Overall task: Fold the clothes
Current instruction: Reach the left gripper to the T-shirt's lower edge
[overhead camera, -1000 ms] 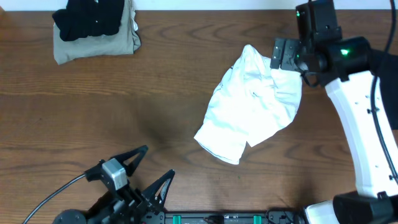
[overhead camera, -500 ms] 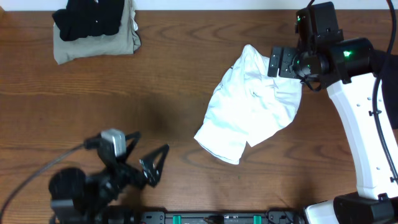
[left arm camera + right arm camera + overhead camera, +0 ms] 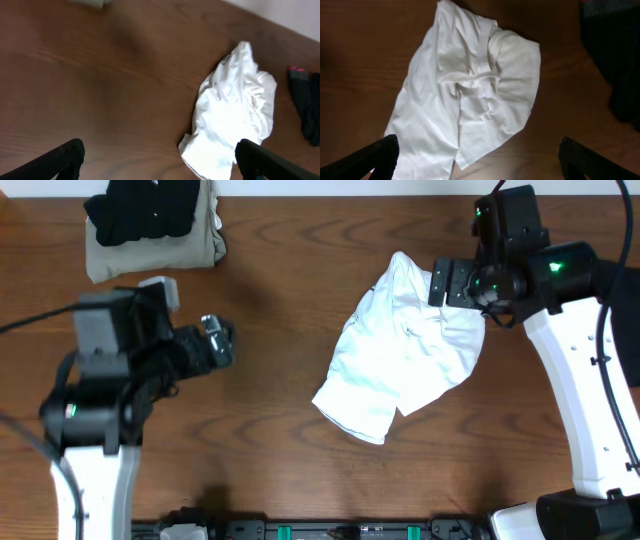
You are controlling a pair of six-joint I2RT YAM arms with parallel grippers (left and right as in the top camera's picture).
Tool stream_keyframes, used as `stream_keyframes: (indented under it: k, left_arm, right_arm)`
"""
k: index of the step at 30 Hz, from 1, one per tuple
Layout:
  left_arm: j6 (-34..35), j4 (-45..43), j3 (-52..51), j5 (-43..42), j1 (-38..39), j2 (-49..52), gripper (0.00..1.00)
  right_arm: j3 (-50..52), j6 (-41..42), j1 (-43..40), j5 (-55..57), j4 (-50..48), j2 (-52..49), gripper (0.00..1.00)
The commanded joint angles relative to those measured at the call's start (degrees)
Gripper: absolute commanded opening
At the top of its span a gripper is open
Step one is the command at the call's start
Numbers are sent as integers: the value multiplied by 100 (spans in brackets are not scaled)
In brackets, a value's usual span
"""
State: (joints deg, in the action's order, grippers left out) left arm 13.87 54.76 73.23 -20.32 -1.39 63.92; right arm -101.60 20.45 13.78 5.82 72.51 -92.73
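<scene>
Clothes (image 3: 405, 355) in three spots on the bench (image 3: 280, 430), with black ones at the right edge. Far left, at the back edge: folded khaki garment (image 3: 150, 258) with a black garment (image 3: 145, 208) bundled on top. Below and right of that stack: left hand (image 3: 218, 344), fingers spread wide, gripping nothing, over bare wood. Right of centre: white shirt (image 3: 470, 85), crumpled, not folded. Over its upper right edge: right hand (image 3: 450, 282), fingers likewise wide apart and empty; not touching the cloth.
</scene>
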Motion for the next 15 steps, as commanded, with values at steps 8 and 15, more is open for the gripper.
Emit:
stream_keyframes:
  k: [8,15]
  left_arm:
    - [-315,614,105,-507,1147,1139,98]
    - [1091,643,103,2170,3703,1526,98]
  right_arm:
    - [1058,11,11,37,-752,-39,99]
    - [1445,232,-153,35,-1123,-42,99]
